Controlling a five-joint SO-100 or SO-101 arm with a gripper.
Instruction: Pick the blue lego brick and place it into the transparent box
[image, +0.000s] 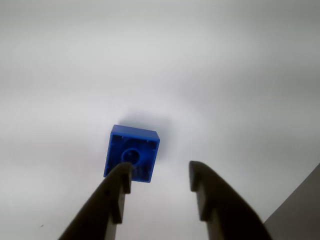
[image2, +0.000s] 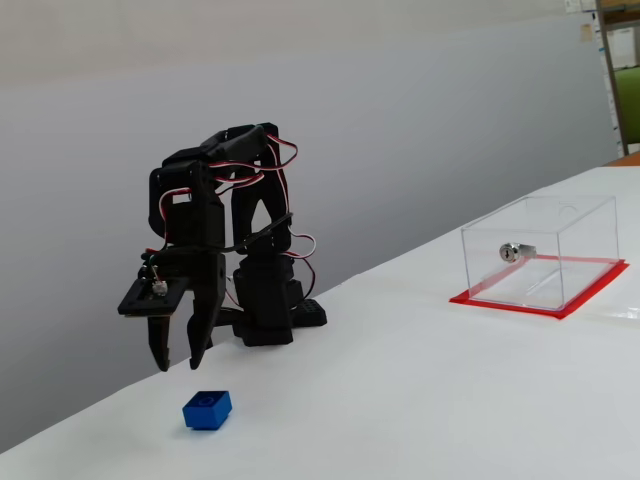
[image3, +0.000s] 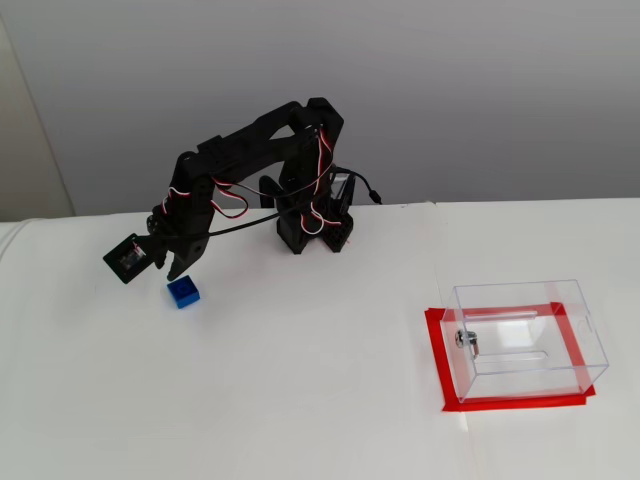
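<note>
The blue lego brick (image: 131, 152) lies on the white table, just ahead of my left fingertip in the wrist view. My gripper (image: 161, 170) is open and holds nothing. In both fixed views the gripper (image2: 178, 364) (image3: 178, 268) hangs a little above the table, with the brick (image2: 207, 409) (image3: 183, 292) close below its tips and untouched. The transparent box (image2: 540, 255) (image3: 525, 335) stands far off at the right on its red base sheet, with a silver knob (image2: 515, 252) on one wall. It is outside the wrist view.
The arm's black base (image2: 265, 310) (image3: 315, 225) stands at the table's back edge, in front of a grey wall. A darker grey strip (image: 300, 215) cuts the lower right corner of the wrist view. White table (image3: 320, 380) stretches between brick and box.
</note>
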